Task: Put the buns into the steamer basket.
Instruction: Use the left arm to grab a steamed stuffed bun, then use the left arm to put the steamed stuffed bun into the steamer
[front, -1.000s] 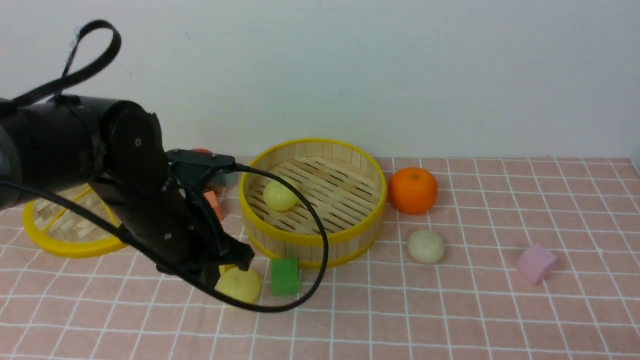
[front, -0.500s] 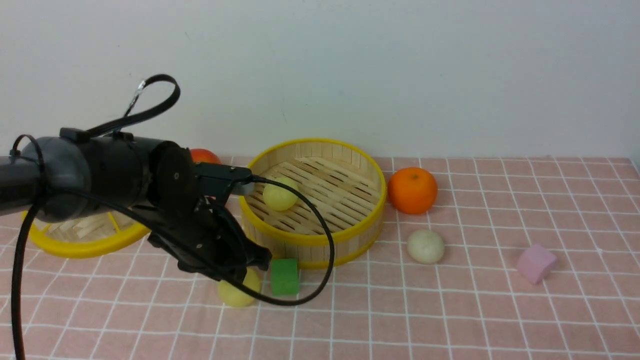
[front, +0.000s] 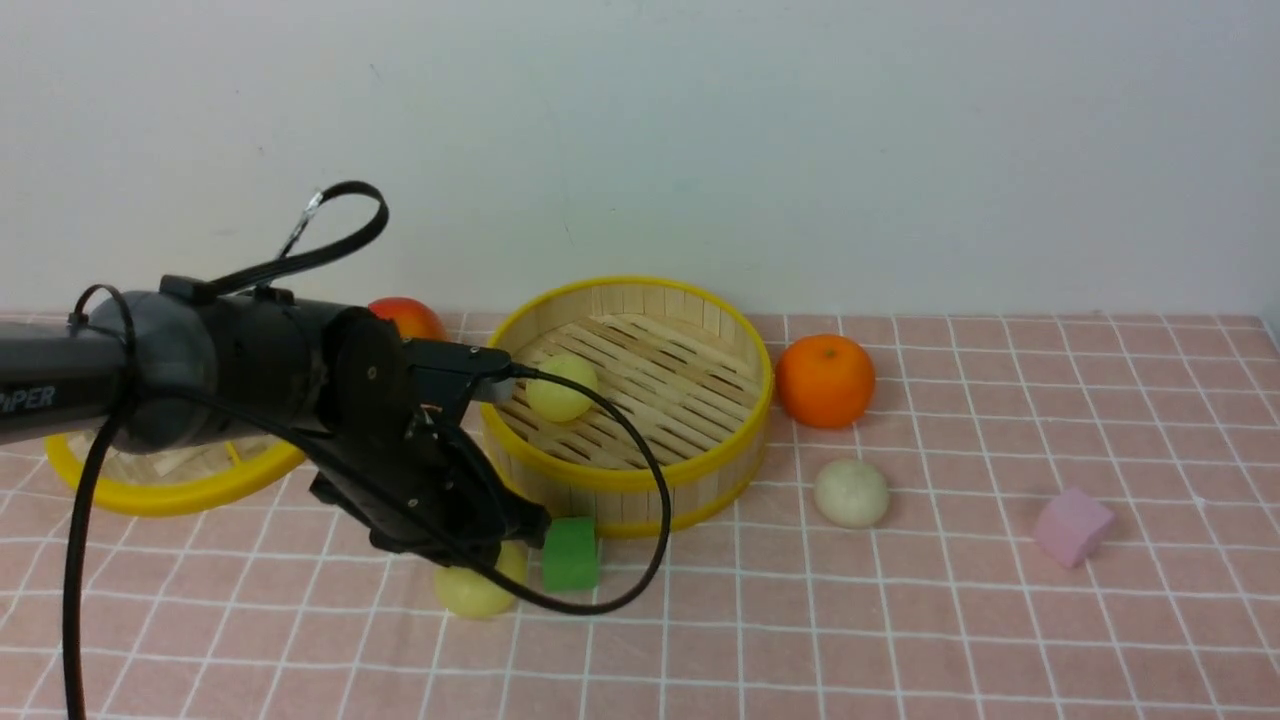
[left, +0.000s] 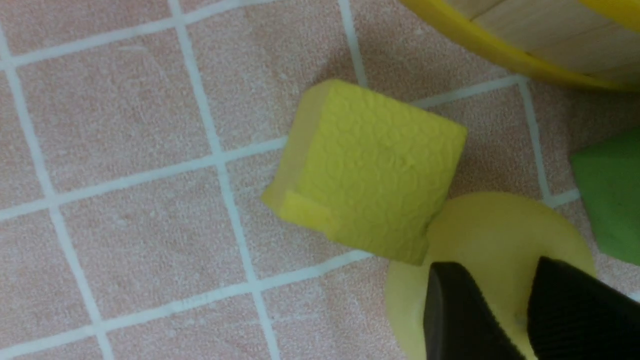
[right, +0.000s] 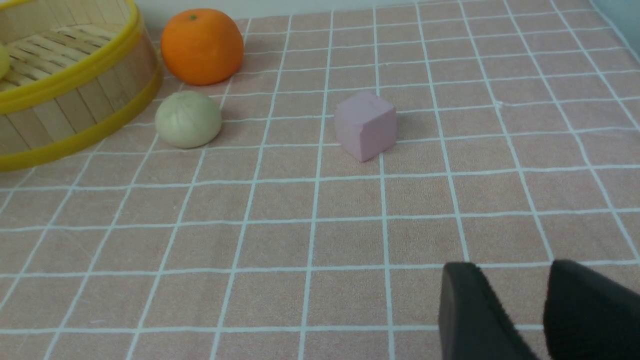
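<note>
Pink-checked, the desk (front: 900, 640) runs back to a white wall (front: 700, 120). At far left lies the woven lid (front: 150, 485). Next, the left pincer (left: 512, 285) hovers with jaws parted a little, tips just over the pale yellow bun (front: 478, 588), gripping nothing. That bun rests on the desk, touching a yellow block (left: 370, 170) and just beside a green block (front: 570, 552). To grasp well, I judge the jaws should spread wider than the bun, straddle its middle, then close gently. Rightward, the steamer basket (front: 625, 478) already holds a second yellow bun (front: 560, 390). Beyond it sit the orange (front: 825, 380) and the off-white bun (front: 851, 493), then the right pincer (right: 527, 295), parted and empty.
</note>
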